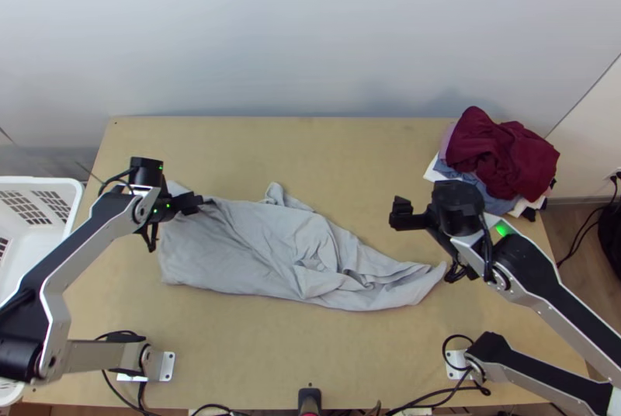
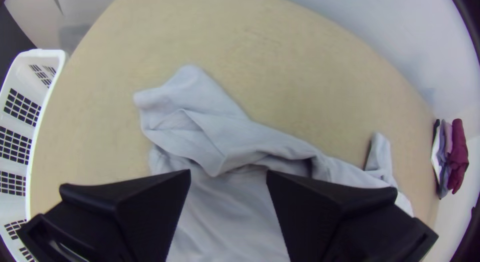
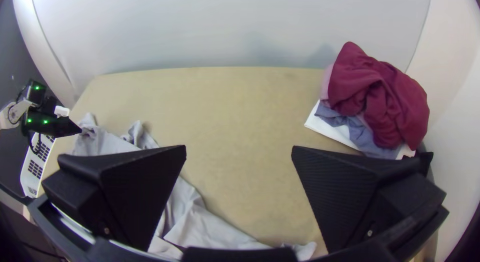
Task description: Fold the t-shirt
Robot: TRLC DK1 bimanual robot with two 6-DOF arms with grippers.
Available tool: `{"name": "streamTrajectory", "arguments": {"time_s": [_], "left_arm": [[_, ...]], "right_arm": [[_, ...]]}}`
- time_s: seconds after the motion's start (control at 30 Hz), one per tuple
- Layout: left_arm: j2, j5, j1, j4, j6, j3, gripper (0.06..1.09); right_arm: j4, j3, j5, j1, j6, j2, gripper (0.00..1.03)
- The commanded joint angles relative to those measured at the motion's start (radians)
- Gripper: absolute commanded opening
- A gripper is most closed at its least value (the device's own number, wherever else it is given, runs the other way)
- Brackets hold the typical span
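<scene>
One grey shirt [image 1: 248, 249] lies rumpled across the middle of the table [image 1: 349, 160] — broad at the left, narrowing to the right. The left gripper [image 1: 199, 202], its fingers spread and holding nothing, is over the shirt's left end. The right gripper [image 1: 399, 213] — also released, fingers wide apart — is above the table near the shirt's narrow end.

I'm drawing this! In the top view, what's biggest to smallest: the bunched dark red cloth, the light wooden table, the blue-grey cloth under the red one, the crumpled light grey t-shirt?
Largest to smallest, counting what shows:
1. Wooden table
2. Grey t-shirt
3. Dark red cloth
4. Blue-grey cloth, mostly covered
</scene>
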Motion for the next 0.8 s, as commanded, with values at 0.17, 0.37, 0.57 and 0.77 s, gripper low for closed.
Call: {"name": "streamTrajectory", "arguments": {"time_s": [0.17, 0.37, 0.57, 0.77], "left_arm": [[0.085, 0.004, 0.024, 0.182, 0.001, -0.006, 0.2], [0.101, 0.005, 0.019, 0.18, -0.007, -0.023, 0.1], [0.075, 0.005, 0.036, 0.175, -0.01, -0.027, 0.1], [-0.008, 0.008, 0.037, 0.149, -0.028, 0.011, 0.1]], "right_arm": [[0.041, -0.004, -0.001, 0.034, -0.05, 0.043, 0.98], [0.037, 0.001, -0.002, 0.071, -0.021, 0.081, 0.98], [0.035, 0.036, -0.002, 0.102, -0.012, 0.12, 0.98], [0.028, 0.01, -0.002, 0.189, -0.014, 0.135, 0.98]]}}
